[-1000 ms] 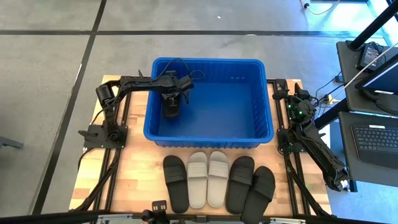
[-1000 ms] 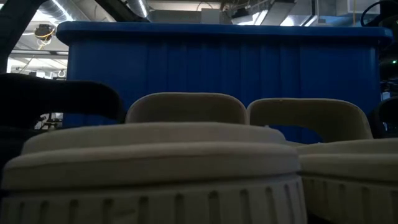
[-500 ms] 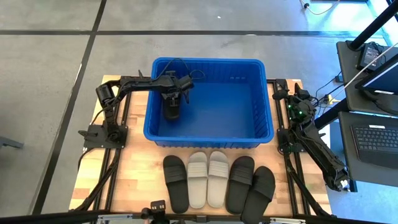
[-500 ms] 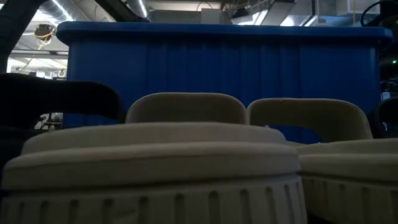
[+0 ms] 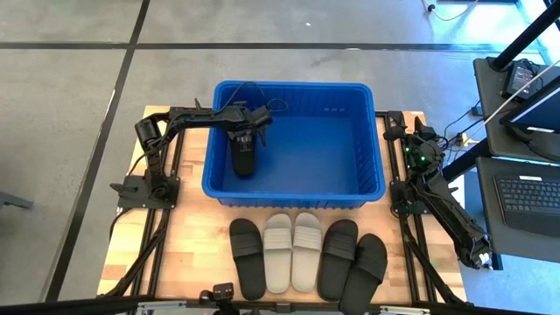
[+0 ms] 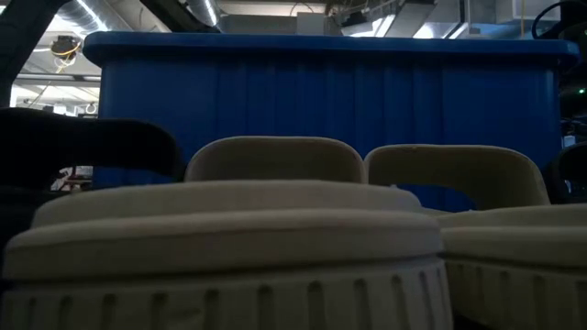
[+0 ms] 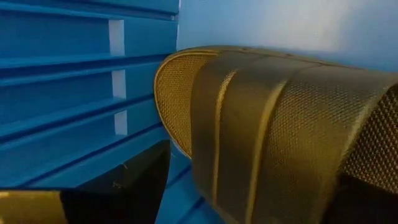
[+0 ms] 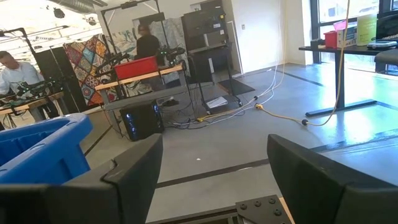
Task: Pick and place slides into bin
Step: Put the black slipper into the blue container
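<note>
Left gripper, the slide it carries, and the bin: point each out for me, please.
Left gripper (image 5: 244, 144): high view, between the fingertips, over the bin's left side.
Black slide (image 5: 244, 160): high view, on its sole, hanging inside the bin.
Bin (image 5: 294, 87): high view, on the far rim.

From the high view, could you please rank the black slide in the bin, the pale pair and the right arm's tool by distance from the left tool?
1. Black slide, at the left tool, inside the bin.
2. Pale pair, on the table's front.
3. Right tool, at the table's right edge.
</note>
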Tool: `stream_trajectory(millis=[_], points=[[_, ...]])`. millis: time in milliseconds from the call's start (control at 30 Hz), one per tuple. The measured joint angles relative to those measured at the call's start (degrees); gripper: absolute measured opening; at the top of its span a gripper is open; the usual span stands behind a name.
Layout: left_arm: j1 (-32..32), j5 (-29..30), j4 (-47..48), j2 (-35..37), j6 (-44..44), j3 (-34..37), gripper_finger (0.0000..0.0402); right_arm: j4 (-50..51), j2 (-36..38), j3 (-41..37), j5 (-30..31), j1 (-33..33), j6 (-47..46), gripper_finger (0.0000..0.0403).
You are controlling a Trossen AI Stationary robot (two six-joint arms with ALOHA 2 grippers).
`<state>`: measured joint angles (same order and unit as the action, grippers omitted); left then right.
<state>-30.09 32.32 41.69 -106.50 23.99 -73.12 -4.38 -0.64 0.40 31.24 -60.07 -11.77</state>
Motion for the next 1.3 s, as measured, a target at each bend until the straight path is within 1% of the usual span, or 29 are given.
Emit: stream_trajectory(millis=[133,233,633,900,1033,1200,1300], points=[[0.04,-0.76,2.69,0.0,0.07,0.0,0.0258,0.0,0.0,0.0,0.0,-0.02,0.0,0.0289],[0.04,-3.19,4.68,0.0,0.03,0.0,0.0257,0.0,0.0,0.0,0.0,-0.02,0.0,0.0289],[0.0,-8.02,5.15,0.0,0.0,-0.04,0.0257,0.0,0.0,0.0,0.01,-0.01,0.03,0.0289],[0.04,-9.54,6.79,1.38,-1.58,-0.35,0.0257,0.0,0.02,0.0,0.02,0.0,0.24,0.0289],[-0.07,-10.34,7.14,2.1,-2.22,-1.66,0.0257,0.0,-0.06,0.0,0.04,-0.02,0.25,0.0289],[-0.61,-10.43,7.86,2.19,-3.02,-2.16,0.0257,0.0,-0.68,0.0,0.02,0.0,0.22,0.0289],[-0.66,-13.11,9.18,2.19,-4.1,-2.16,0.0257,0.0,-0.78,0.0,0.02,-0.02,0.22,0.0289]])
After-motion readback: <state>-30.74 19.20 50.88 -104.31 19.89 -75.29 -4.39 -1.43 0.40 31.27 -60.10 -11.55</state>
